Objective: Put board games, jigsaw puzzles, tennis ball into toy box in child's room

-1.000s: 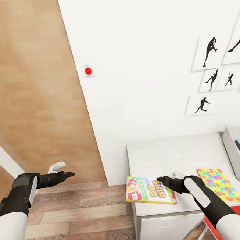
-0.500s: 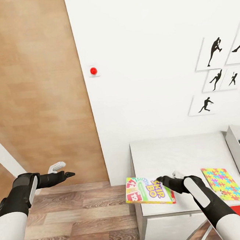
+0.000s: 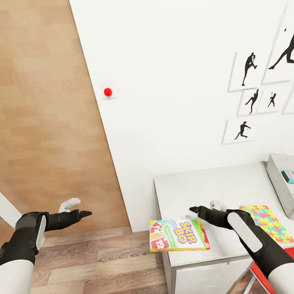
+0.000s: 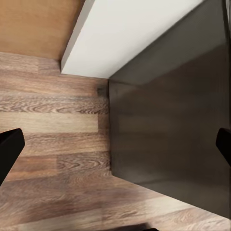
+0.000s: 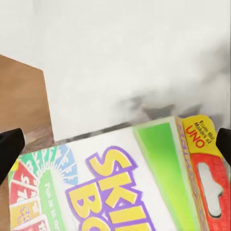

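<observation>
- Skip-Bo board game (image 3: 177, 235): flat printed box, white and green with a red edge, lying on the near left corner of the table (image 3: 201, 191), its left end overhanging the edge.
- Your right gripper (image 3: 202, 209) hovers just above that box, fingers spread, gripping nothing; the right wrist view shows the glossy cover (image 5: 120, 183) between the dark fingertips.
- Your left gripper (image 3: 76, 208) hangs open and empty over the wood plank floor (image 3: 87, 271).
- Jigsaw puzzle (image 3: 269, 222): thin bright sheet, flat on the pale marbled top beside your right arm.
- Toy box (image 3: 282, 187): light grey thin-walled bin at the table's right, two game boxes inside.
</observation>
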